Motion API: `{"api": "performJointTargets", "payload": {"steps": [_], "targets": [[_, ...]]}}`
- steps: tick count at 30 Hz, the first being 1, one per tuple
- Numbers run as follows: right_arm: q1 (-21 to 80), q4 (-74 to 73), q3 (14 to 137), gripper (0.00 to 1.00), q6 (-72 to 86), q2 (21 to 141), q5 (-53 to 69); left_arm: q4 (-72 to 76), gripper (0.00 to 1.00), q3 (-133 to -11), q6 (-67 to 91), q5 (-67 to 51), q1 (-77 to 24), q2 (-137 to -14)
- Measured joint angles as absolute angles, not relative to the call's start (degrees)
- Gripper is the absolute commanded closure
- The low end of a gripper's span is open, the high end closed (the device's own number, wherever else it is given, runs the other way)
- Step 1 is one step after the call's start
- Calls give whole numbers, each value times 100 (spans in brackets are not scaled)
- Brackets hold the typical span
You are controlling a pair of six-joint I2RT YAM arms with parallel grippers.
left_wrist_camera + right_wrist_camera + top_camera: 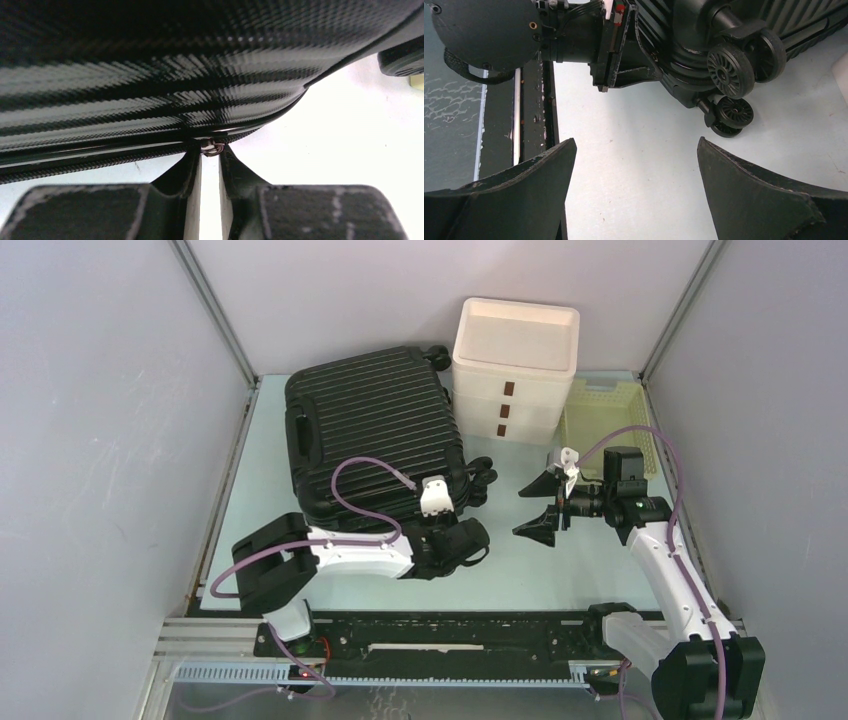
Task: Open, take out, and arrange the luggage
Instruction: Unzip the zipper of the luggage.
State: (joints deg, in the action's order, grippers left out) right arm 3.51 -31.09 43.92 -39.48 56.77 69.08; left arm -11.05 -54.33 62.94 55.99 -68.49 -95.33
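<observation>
The black ribbed luggage (375, 430) lay flat and closed on the left rear of the pale surface (560, 570), its wheels (730, 70) toward the right; a white three-drawer box (515, 370) stood just beside its far right corner, with a pale yellow slatted basket (610, 415) to the right of the box. The left arm stretched low along the case's near edge, elbow folded back by its base and wrist turned in at the near right corner; the left claw (211, 150) was drawn nearly together, its tips pinching a small metal zipper pull (212, 146) on the seam. The right arm rose from its base at the near right, wrist bent leftward; the right claw (518, 512) hung spread wide above bare surface, pointing toward the wheels, near them but apart and holding nothing.
</observation>
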Motion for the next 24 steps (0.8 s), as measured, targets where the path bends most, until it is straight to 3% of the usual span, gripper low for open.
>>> {"api": "performJointTargets", "payload": {"steps": [24], "targets": [[353, -3194, 4392, 0, -4088, 5684, 6860, -1549, 91, -4932, 6556, 5885, -7013, -8997]]}}
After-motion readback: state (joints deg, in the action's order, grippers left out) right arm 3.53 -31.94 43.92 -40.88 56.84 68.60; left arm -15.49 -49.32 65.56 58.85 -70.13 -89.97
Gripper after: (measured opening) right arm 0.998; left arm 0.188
